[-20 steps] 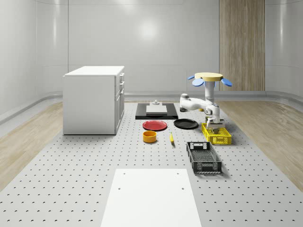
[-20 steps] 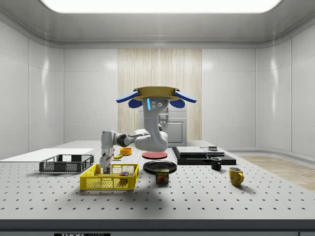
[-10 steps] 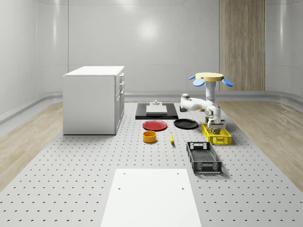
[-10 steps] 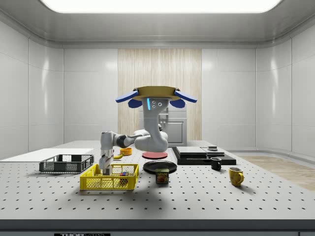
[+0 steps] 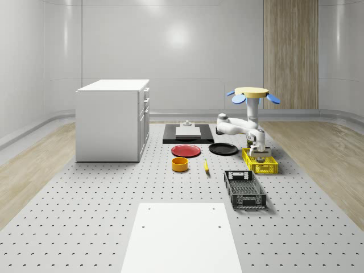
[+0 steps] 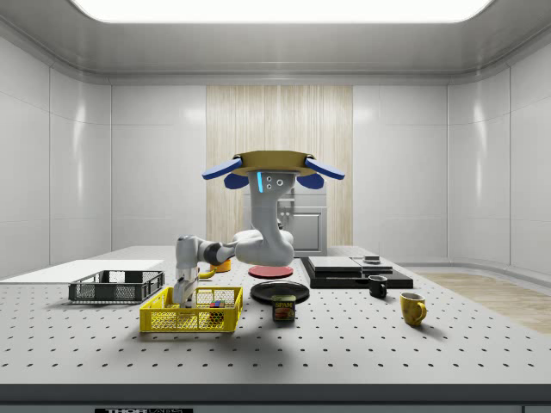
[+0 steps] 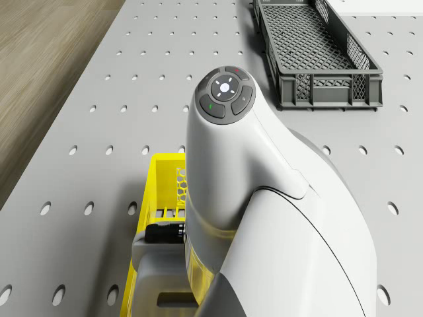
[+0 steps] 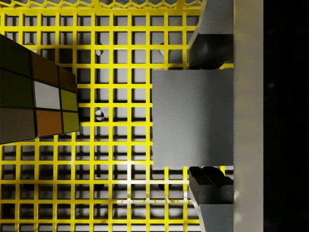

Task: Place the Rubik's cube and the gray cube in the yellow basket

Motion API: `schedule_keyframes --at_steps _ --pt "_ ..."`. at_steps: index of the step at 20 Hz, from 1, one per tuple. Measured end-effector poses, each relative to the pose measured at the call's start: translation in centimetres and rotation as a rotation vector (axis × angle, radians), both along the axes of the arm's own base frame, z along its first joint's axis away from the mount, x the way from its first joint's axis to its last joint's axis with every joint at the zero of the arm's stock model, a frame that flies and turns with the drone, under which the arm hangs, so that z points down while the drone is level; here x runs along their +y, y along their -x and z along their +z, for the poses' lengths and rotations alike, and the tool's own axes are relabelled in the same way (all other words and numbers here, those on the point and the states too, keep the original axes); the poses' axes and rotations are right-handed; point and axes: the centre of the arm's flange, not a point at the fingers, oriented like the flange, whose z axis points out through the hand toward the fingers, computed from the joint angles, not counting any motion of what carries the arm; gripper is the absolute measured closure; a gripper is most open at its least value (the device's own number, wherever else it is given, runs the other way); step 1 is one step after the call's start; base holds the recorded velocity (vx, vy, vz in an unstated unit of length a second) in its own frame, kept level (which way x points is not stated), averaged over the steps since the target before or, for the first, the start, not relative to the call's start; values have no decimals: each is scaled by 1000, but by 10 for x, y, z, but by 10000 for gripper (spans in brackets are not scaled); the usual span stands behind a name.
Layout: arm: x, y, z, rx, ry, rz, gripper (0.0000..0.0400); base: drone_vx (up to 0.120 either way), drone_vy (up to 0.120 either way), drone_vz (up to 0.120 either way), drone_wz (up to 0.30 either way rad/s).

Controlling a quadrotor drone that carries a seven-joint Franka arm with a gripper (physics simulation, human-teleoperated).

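Observation:
The yellow basket (image 5: pixel 267 167) stands on the table at the whole-scene view's right. The Rubik's cube (image 8: pixel 36 94) lies inside it on the mesh floor (image 8: pixel 116 183), and its colours show through the basket wall (image 6: pixel 191 320) in the side view. The gray cube (image 8: pixel 183 118) sits low in the basket beside the Rubik's cube, apart from it. My gripper (image 8: pixel 210 116) is shut on the gray cube, one finger on each of two opposite faces. The drone (image 5: pixel 253 92) hovers above the table just behind the basket, with the arm (image 6: pixel 250 248) reaching down into it.
A black crate (image 5: pixel 244 189) lies in front of the basket. A black plate (image 5: pixel 223 149), red plate (image 5: pixel 186 151), orange bowl (image 5: pixel 180 164) and banana (image 5: pixel 206 165) sit to its left. A white cabinet (image 5: pixel 112 119) stands further left. A can (image 6: pixel 284 308) and mugs (image 6: pixel 412 308) are nearby.
The arm has lowered, so the gripper with the gray cube has sunk deeper into the yellow basket. The drone has stayed about where it was.

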Motion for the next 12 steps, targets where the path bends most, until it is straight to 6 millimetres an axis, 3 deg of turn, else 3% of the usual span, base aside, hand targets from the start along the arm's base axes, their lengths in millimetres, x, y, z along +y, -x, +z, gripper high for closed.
schedule_keyframes --at_steps 5,12 --pt "0 0 -13 0 0 0 22 0 0 0 0" --pt "0 0 -38 0 0 0 4 0 0 0 0"
